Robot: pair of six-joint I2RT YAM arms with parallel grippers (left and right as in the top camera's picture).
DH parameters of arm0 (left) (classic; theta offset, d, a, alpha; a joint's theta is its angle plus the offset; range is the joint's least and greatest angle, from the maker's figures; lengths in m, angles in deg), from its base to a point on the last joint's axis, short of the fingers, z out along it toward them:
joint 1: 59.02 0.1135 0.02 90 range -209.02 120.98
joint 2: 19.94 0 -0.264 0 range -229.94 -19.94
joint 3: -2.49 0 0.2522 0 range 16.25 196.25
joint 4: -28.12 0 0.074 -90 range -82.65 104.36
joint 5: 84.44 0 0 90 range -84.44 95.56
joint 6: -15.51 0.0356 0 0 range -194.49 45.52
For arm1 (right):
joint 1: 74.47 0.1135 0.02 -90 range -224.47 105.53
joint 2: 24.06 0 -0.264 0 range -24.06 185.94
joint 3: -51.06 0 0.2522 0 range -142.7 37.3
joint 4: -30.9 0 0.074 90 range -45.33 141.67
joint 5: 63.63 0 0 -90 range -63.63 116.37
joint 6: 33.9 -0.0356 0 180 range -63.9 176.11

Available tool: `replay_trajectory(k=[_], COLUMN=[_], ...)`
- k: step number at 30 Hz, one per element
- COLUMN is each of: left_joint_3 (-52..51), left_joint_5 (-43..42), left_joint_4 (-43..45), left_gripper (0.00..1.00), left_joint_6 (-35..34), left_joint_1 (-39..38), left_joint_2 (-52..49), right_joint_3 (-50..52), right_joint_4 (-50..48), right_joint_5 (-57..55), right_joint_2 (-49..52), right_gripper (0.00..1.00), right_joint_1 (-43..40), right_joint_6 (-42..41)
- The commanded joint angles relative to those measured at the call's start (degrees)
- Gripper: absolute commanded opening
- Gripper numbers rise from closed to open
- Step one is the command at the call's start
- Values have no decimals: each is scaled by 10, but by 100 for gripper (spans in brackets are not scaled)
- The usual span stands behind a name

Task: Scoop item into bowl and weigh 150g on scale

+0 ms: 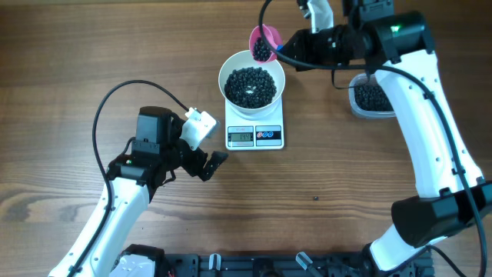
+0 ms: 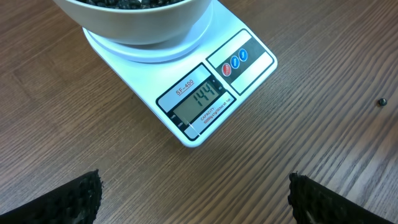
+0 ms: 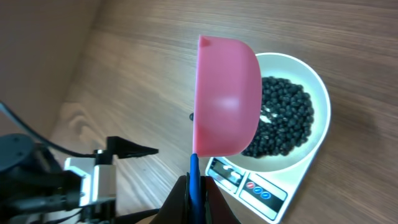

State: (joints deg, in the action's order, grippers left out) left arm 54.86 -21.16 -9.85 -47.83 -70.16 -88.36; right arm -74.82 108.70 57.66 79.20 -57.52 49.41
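The wooden worktop carries the scale, with the white bowl of black beans on top. The right tool, clamped on a pink scoop, hangs above the scale's far edge. The left tool, fingers apart, rests before the scale.

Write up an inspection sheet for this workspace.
Surface: brown wood-grain table; one stray black bead lies beside the scale.
Job's things: round white bowl of small black beads sits on the flat white rectangular scale; display reads 144.
Clutter: clear plastic tub of beads, partly under the right arm.
Grippers: left gripper open, empty, facing the scale; right gripper shut on the blue handle of a pink scoop, beads in it, above the bowl's far rim.
Cables: black cable loops over the left arm.
Surroundings: black rig base at the near edge.
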Motion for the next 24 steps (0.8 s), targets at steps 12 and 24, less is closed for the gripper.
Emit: replay_trajectory(k=[12, 24], left_joint_3=[-4, -4], left_joint_5=[-9, -9], left_joint_4=[0, 0], left_gripper=[100, 100], left_joint_6=[-3, -3], left_joint_1=[1, 1], left_joint_2=[-1, -1], right_joint_3=[-3, -3], right_joint_4=[-5, -3], right_joint_5=[-153, -192], right_joint_2=[24, 24], right_gripper=[4, 4], right_joint_1=[61, 71], right_joint_6=[43, 107])
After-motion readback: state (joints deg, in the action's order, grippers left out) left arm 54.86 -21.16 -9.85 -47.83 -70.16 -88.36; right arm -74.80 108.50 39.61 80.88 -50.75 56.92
